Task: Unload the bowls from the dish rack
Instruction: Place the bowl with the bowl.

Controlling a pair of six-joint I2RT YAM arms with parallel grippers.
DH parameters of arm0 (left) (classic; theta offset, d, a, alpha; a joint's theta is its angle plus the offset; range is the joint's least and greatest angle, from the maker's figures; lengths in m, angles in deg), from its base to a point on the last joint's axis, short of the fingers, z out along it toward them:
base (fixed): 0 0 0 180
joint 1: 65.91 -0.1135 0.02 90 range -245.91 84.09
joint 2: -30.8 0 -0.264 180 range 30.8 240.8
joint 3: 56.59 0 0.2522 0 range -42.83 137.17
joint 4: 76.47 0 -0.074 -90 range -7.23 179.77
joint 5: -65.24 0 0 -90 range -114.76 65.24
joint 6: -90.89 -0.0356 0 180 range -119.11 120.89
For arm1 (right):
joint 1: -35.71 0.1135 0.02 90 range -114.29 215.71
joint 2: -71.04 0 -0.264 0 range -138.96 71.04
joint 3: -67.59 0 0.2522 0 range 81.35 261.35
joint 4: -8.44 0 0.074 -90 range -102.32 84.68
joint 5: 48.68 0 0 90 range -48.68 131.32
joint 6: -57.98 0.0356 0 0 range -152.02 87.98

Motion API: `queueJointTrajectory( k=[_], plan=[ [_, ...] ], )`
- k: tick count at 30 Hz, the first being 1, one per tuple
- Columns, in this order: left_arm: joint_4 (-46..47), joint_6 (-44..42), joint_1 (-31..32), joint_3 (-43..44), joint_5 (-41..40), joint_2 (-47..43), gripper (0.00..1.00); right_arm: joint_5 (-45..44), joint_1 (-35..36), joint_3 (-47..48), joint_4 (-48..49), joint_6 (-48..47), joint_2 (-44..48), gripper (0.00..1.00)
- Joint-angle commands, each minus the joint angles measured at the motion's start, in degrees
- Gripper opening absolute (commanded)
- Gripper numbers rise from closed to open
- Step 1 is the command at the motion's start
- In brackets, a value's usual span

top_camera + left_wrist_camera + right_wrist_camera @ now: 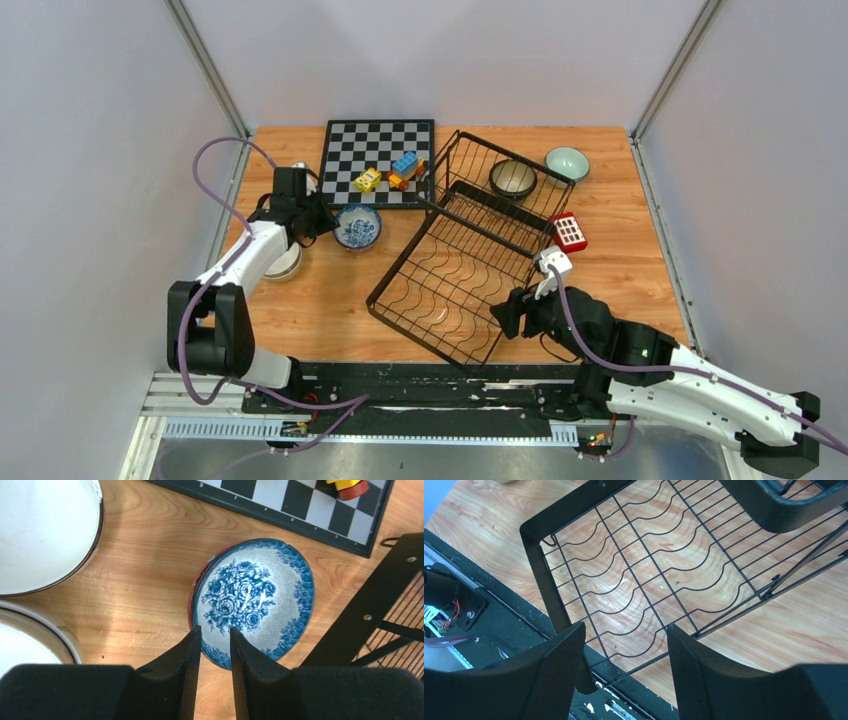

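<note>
The black wire dish rack [470, 260] lies at an angle in the middle of the table. One dark bowl [513, 178] sits in its far section. A mint bowl [567, 163] stands on the wood just right of the rack. A blue-and-white patterned bowl [252, 600] rests on the table left of the rack. My left gripper [215, 629] straddles its near rim, jaws a little apart, pads not pressing it. My right gripper [625, 627] hangs open over the rack's near edge [531, 535], nothing between its fingers.
Two white-inside bowls [45, 530] [30, 645] stand on the table left of the patterned bowl, under my left arm. A chessboard [378, 160] with toy blocks [390, 175] lies at the back. A small red block [568, 232] sits by the rack's right side.
</note>
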Motion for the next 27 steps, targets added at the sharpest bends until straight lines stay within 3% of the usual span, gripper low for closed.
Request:
queueJointTrajectory(
  k=[1,15,27],
  plan=[
    [1.02,-1.41,-0.32,0.15,0.31,-3.80,0.31,-2.60,-0.62,2.89,-2.15,-2.16,0.81,0.65],
    [0.85,-2.16,-0.23,7.39,-1.09,4.57,0.29,-1.97,-0.62,2.64,-2.26,-0.71,0.33,0.64],
    [1.96,-2.21,-0.14,7.77,-1.07,8.36,0.27,-2.06,-0.62,2.74,-2.18,-0.43,-0.91,0.64]
  ],
)
